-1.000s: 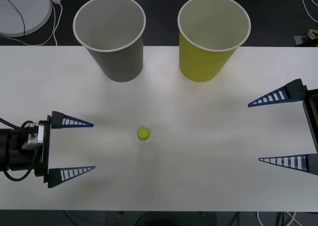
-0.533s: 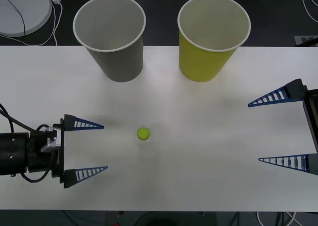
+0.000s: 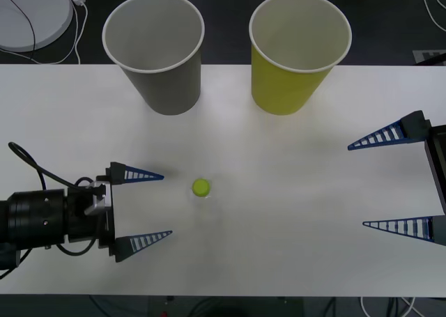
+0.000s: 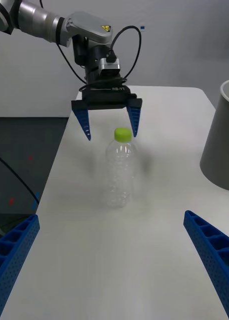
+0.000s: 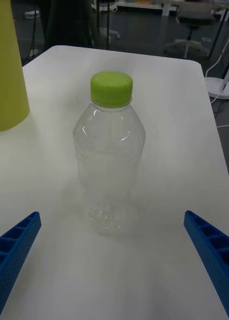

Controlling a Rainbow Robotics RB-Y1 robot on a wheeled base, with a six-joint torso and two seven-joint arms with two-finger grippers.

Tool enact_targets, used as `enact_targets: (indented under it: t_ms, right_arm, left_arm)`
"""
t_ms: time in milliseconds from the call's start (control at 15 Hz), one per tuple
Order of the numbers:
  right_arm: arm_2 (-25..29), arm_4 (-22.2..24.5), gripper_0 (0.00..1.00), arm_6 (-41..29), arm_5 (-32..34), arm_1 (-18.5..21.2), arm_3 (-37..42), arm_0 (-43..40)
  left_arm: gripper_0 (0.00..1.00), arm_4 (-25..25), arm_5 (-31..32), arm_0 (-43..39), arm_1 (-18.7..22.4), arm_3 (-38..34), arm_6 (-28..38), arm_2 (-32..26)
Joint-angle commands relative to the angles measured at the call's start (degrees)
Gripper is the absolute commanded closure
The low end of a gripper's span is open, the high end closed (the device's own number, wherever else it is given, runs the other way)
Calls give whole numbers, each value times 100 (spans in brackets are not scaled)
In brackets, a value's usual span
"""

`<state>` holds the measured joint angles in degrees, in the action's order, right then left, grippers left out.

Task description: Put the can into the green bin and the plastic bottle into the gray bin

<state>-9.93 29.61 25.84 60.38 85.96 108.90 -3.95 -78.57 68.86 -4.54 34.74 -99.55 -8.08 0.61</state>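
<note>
My left gripper (image 3: 142,206) spread wide, empty; plastic bottle (image 3: 201,189) upright, dead ahead between finger lines, near. Right gripper (image 3: 390,181) wide, farther.

Your front view looks steeply down on the white rectangular table (image 3: 279,157) from above the arms. Your left wrist view sits low and close, facing the small clear ribbed plastic bottle with a lime-green cap (image 5: 110,150). Your right wrist view faces it (image 4: 119,167) from farther off, the opposite way. All three views share that bottle (image 3: 201,187).
</note>
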Motion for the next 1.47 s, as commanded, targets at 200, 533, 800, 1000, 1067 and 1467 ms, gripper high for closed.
enact_targets:
  t_ms: [200,533,800,1000,1067,1467]
  right_arm:
    - [0,1,0,0,0,0,0,0]
    - [0,1,0,0,0,0,0,0]
    - [0,1,0,0,0,0,0,0]
    - [0,1,0,0,0,0,0,0]
    - [0,1,0,0,0,0,0,0]
    - [0,1,0,0,0,0,0,0]
  left_arm:
    - [0,-168,-22,129,-337,-3,8,150]
    - [0,-317,-153,270,-433,-12,69,353]
    - [0,-475,-189,287,-644,-3,87,370]
    - [0,-563,-206,305,-785,-12,96,397]
    - [0,-590,-206,305,-820,-12,105,397]
    - [0,-827,-268,437,-987,-3,201,397]
